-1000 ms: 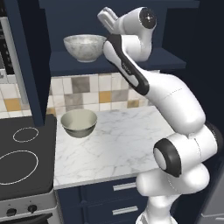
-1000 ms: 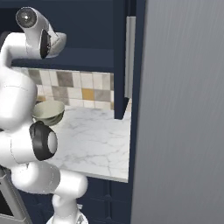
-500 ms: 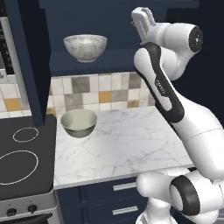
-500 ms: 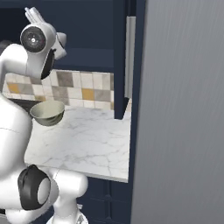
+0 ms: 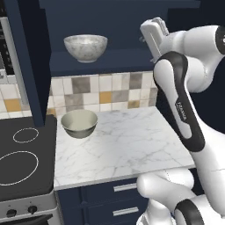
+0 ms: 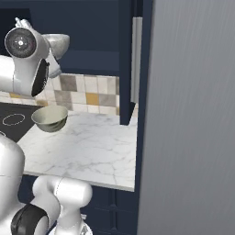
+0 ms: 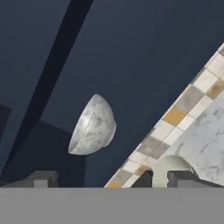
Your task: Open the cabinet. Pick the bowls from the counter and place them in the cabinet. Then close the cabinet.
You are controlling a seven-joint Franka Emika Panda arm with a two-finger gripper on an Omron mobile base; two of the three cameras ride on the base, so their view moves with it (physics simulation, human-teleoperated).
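Left base view: grip the rigid, smooth, likely fragile beige bowl (image 5: 79, 123) at its rim; your gripper (image 7: 111, 178) is wide open, empty.

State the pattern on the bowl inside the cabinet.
The bowl is white-grey with marbled speckling, clearest in the left base view.

Looked stone-like and speckled: marbled bowl (image 5: 85, 47). Smooth, matt beige: plain bowl (image 5: 79, 123). Polished veined marble: counter (image 5: 127, 145). Matt navy: cabinet (image 5: 110, 26).
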